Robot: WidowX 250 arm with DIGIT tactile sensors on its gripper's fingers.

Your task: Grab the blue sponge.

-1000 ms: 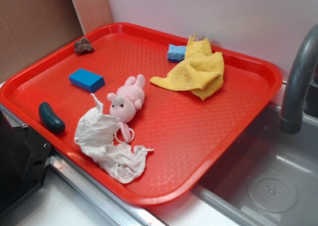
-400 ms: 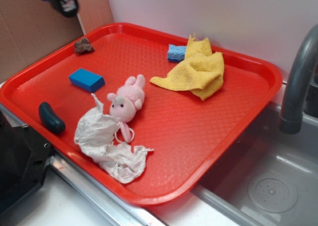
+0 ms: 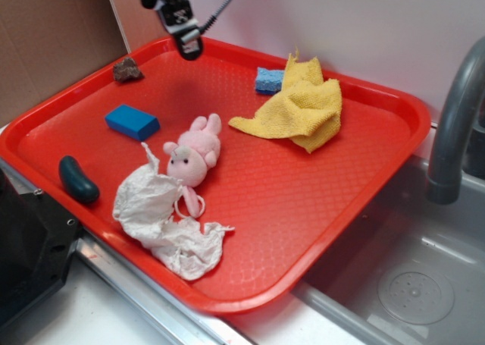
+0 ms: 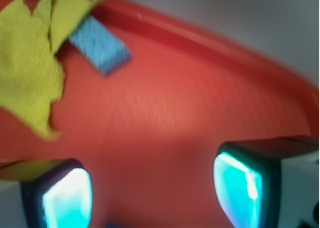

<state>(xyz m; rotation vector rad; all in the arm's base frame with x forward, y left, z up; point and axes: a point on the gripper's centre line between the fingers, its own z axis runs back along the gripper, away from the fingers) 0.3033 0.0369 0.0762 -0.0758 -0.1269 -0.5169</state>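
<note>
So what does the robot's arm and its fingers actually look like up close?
In the exterior view, the gripper is a small black assembly with white patches and a dark cable curving up from it. In the wrist view, the two fingers are dark blocky pieces with rounded corners and bright, glowing turquoise pads on their faces, with white parts behind. The picture is blurred, so finer markings cannot be made out.

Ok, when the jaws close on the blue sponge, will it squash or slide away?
The blue sponge looks porous and matte, so it probably compresses and grips rather than slips. It seems small and thin, likely very light, so a nudge could shift it on the red tray. One end is tucked against the yellow cloth, which may drag along. The gripper looks open.
</note>
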